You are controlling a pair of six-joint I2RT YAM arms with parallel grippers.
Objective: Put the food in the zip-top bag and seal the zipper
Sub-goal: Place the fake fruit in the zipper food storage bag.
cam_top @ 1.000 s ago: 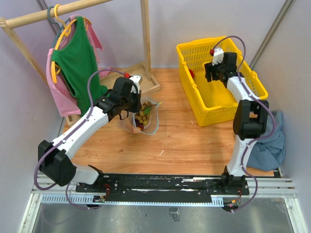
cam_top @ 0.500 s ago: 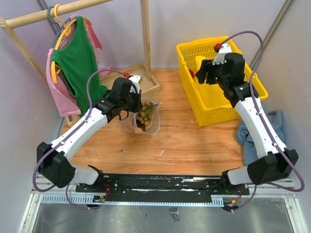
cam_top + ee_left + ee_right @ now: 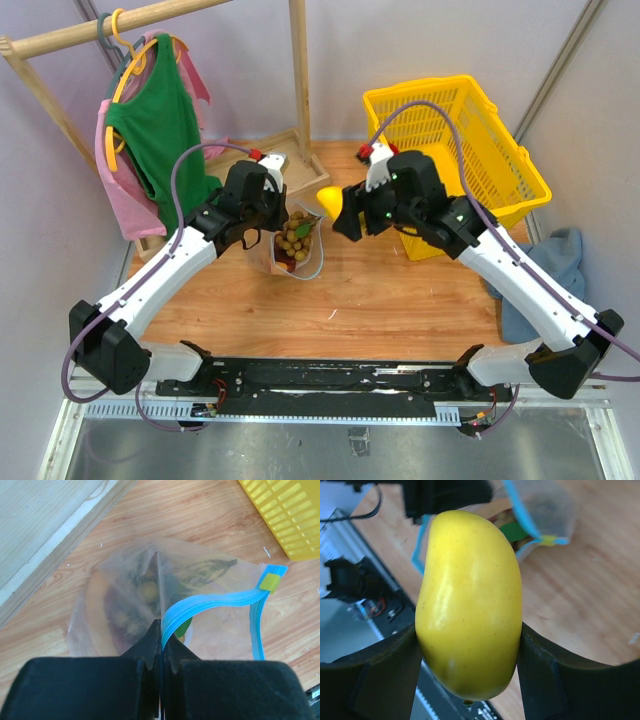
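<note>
Left claw (image 3: 161, 647) pinched tight on blue-teal zipper strip (image 3: 210, 601) of clear crinkly plastic bag (image 3: 120, 600), resting on wooden worktop (image 3: 380, 290). Right claw (image 3: 469, 645) clamped around smooth yellow mango-shaped fruit (image 3: 469, 600), near bag.

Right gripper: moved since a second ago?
Yes: the right gripper, gripping a smooth yellow fruit, swung left out of the yellow plastic basket toward the clear zip-top bag.
</note>
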